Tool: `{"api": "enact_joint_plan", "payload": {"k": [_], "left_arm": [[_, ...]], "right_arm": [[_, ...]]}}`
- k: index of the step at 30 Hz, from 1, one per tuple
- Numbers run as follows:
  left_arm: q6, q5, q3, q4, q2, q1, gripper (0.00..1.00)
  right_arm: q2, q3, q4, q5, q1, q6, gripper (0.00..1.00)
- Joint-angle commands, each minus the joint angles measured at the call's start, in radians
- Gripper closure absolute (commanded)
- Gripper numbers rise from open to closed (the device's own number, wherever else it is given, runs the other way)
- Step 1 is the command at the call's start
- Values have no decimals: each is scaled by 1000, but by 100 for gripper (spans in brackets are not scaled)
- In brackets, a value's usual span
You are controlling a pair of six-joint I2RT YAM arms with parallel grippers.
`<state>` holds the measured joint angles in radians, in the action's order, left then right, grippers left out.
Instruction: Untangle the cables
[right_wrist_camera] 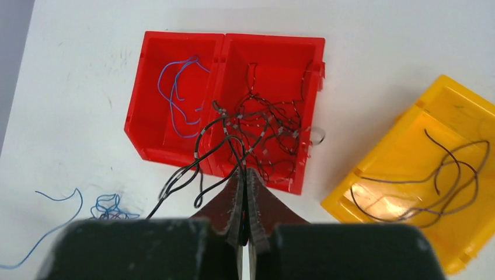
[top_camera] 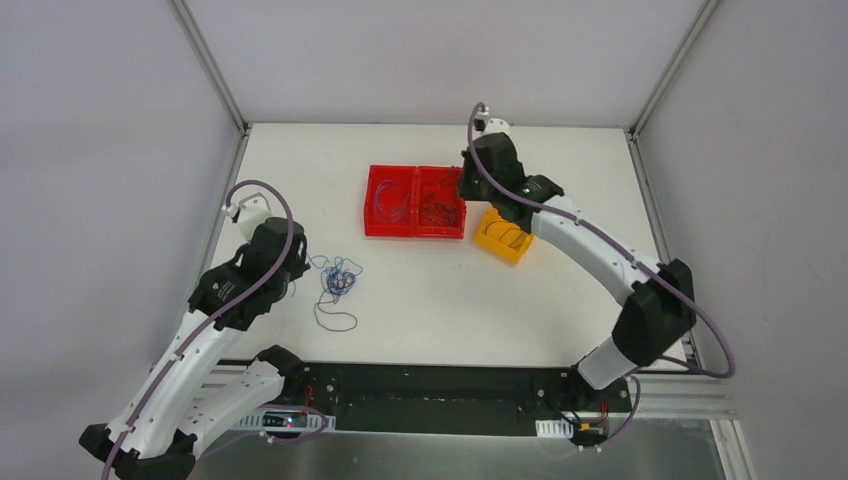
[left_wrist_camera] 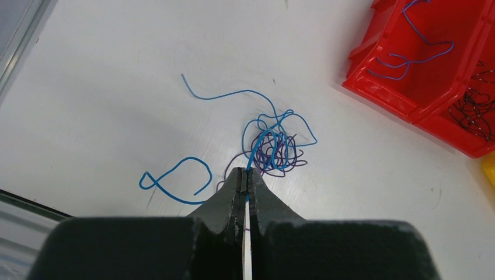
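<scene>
On the table's (top_camera: 480, 300) left half: L gripper (left_wrist_camera: 246, 179) pinched shut on a blue strand (left_wrist_camera: 253, 154) of the tangle (top_camera: 338, 278); R gripper (right_wrist_camera: 245, 174) clamped on black wires (right_wrist_camera: 264, 123) over the red bin (right_wrist_camera: 277, 76).
Risk: if I pull L w/ the knot unanchored, I drag or cinch the whole tangle; R's loops hang over the bin wall, could snag or spill outside. Tangle's long axis runs approx far-to-near in top view, loose loop toward the near edge.

A lab (aluminium-framed white table (top_camera: 430, 290), plain walls (top_camera: 420, 50)).
</scene>
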<state>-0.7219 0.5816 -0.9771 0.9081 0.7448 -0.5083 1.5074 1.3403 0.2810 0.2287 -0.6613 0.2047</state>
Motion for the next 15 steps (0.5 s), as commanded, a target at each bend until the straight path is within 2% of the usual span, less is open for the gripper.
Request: {"api": "enact_joint_plan", "payload": {"k": [1, 6, 15], "left_arm": [[12, 22, -13, 17, -11, 10, 100], [19, 6, -12, 17, 1, 9, 100], [41, -19, -20, 14, 39, 10, 100]], "right_arm": [[176, 124, 64, 12, -1, -17, 100], [404, 255, 86, -1, 16, 5, 100], [712, 472, 263, 18, 26, 13, 100]]}}
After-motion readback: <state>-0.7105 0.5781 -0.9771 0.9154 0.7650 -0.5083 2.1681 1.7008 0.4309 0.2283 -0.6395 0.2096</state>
